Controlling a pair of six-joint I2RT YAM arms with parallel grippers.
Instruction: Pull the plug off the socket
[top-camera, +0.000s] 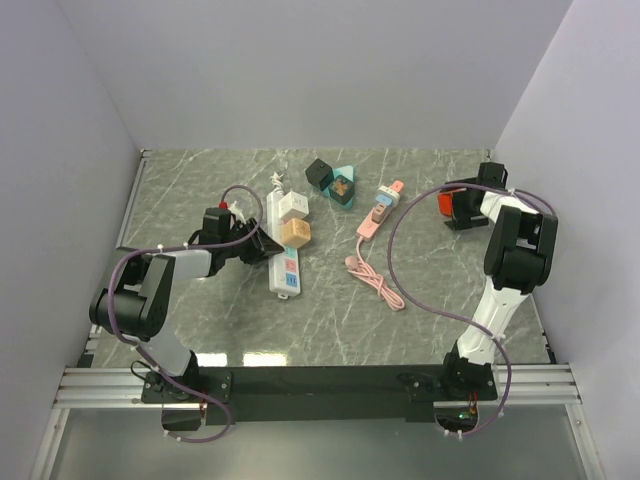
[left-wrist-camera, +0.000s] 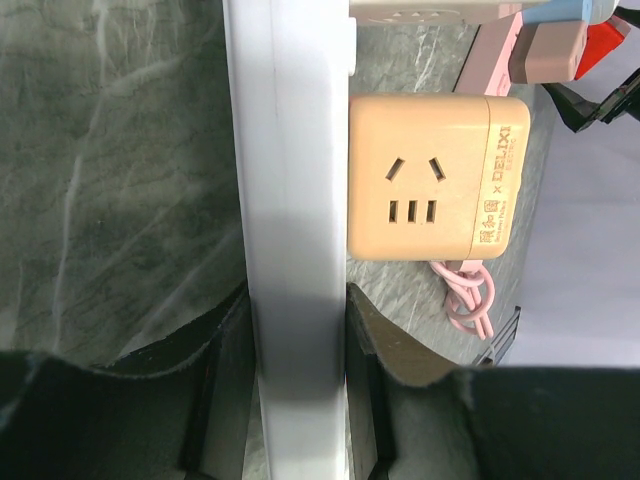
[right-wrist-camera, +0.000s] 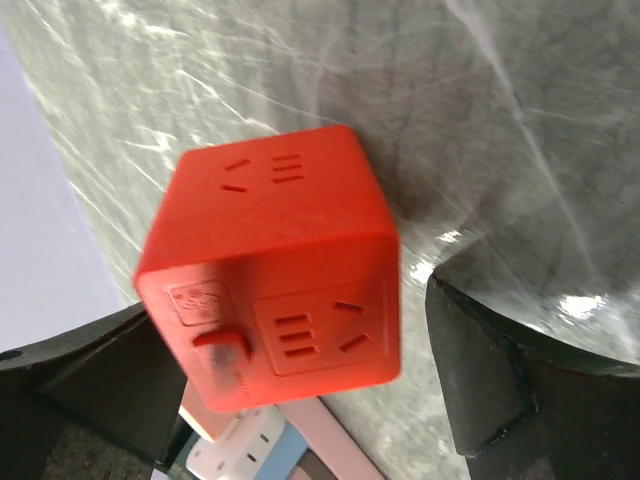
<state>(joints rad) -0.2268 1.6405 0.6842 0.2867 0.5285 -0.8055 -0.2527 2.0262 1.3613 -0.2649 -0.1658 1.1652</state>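
Now | left tool (left-wrist-camera: 297, 335) clamped on power strip (left-wrist-camera: 288, 150) | right tool (right-wrist-camera: 300, 380) apart around red cube (right-wrist-camera: 270, 220)

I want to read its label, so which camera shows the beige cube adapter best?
The left wrist view: the beige cube adapter appears large there, socket holes and side label sharp, right beside the white power strip. The top view shows it only small from above; the right wrist view lacks it.

Five socket cubes (top-camera: 293, 207) (top-camera: 296, 232) (top-camera: 319, 174) (top-camera: 343, 187) (top-camera: 447, 203), two power strips (top-camera: 283, 255) (top-camera: 370, 222)
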